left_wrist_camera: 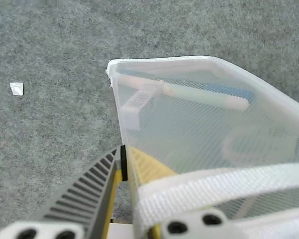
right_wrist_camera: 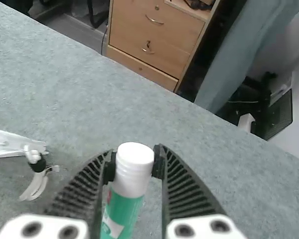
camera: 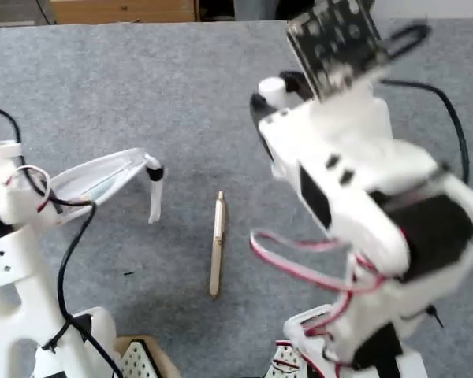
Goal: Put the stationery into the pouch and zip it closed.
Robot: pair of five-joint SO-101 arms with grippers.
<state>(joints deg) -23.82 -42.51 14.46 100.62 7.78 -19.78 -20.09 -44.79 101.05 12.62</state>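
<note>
grey felt table (camera: 142, 87), and the left gripper (left_wrist_camera: 122, 157) is pinched on the mesh pouch (left_wrist_camera: 199, 124) by its edge. the right gripper (right_wrist_camera: 133, 159) is clamped on the glue stick (right_wrist_camera: 123, 209), up off the table. best bet: line it up with the pouch mouth and release only once it's well inside. a wooden stick (camera: 217, 244) lies between the arms.

White, see-through mesh pouch (left_wrist_camera: 199, 134), blue and white shapes inside. Green glue stick (right_wrist_camera: 127, 199), white cap. Pale wood stick (camera: 217, 244). Grey speckled table (camera: 142, 79). Black ribbed right fingers (right_wrist_camera: 84, 186). Tan drawers (right_wrist_camera: 154, 30).
</note>
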